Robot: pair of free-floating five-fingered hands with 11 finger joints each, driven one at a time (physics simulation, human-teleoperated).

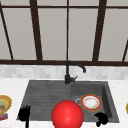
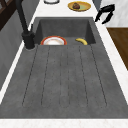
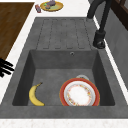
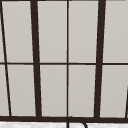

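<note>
The left hand [image 1: 24,113] hovers with fingers spread straight up; the right hand [image 1: 101,118] (lower, curled) holds nothing.

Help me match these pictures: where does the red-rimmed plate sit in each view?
Front view: red-rimmed plate in the basin, right of the red ball.
Left side view: at the basin's near edge, by the faucet.
Right side view: basin floor, right of the banana.
Upper view: window panes and the faucet's top.
Shared landmark: the black faucet.

Red-rimmed white plate [image 3: 80,94]; yellow banana [image 3: 35,95]; red ball [image 1: 67,114].
</note>
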